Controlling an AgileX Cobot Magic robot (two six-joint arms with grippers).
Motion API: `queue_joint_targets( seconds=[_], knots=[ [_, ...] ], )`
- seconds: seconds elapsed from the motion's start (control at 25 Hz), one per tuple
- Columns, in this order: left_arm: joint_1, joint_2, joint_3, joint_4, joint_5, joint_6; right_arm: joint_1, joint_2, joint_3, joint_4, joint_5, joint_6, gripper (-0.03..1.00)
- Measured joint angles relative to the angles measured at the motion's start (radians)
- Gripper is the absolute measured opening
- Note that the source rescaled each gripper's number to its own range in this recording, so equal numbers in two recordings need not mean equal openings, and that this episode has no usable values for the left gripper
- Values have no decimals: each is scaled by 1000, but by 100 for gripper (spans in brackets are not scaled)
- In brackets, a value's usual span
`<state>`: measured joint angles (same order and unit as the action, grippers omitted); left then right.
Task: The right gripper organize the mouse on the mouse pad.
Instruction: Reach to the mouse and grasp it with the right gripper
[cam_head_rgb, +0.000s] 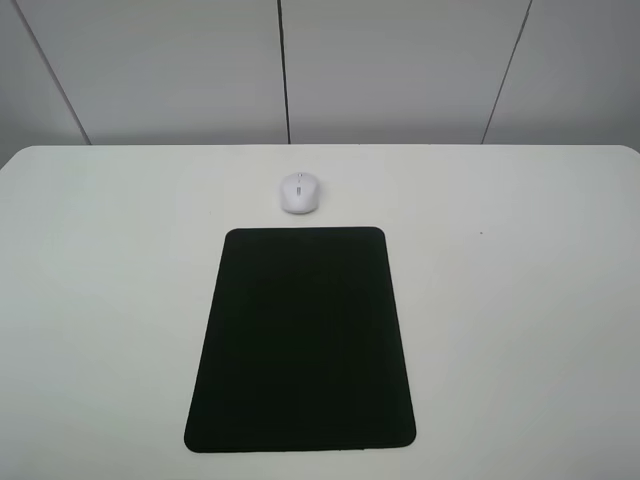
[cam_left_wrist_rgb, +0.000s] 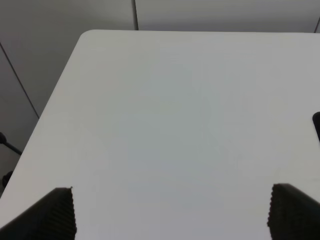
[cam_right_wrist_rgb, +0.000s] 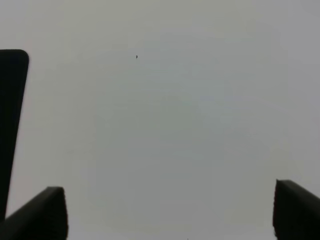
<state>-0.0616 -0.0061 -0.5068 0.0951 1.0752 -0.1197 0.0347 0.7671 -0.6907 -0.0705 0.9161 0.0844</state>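
The wide white tabletop carries everything. On it lies the large flat matte black rectangular mouse pad, with its long sides running from the near edge to the far edge. The black two-fingered right gripper hangs over bare tabletop beside one edge of the pad. Its jaws are wide apart and hold nothing. The left gripper also has its jaws apart and empty.

The small white oval computer mouse rests on the tabletop just beyond the far short edge of the pad, near it but not touching, and about in the middle of the pad's width. No wrist view shows it.

I judge that the step in hand is the reach. The right gripper should go across to the mouse, come down from above, and put its jaws on the two long sides. It should close softly, because the round smooth shell may slip out.

The grey wheel strip sits toward the far end, so the nose seems to point away from the pad. The long axis seems parallel to the pad's long sides.
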Motion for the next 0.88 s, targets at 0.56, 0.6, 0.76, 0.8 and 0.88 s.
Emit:
queue_joint_targets(
  seconds=[0.56, 0.6, 0.76, 0.8, 0.88],
  knots=[
    [0, 0, 0, 0, 0, 0, 314, 634, -344, -30, -80, 147, 100],
    [0, 0, 0, 0, 0, 0, 327, 678, -380, -30, -79, 152, 100],
    [0, 0, 0, 0, 0, 0, 382, 837, -519, -30, -60, 162, 100],
    [0, 0, 0, 0, 0, 0, 395, 876, -548, -30, -52, 162, 100],
    [0, 0, 0, 0, 0, 0, 421, 945, -619, -30, -38, 165, 100]
  ],
)
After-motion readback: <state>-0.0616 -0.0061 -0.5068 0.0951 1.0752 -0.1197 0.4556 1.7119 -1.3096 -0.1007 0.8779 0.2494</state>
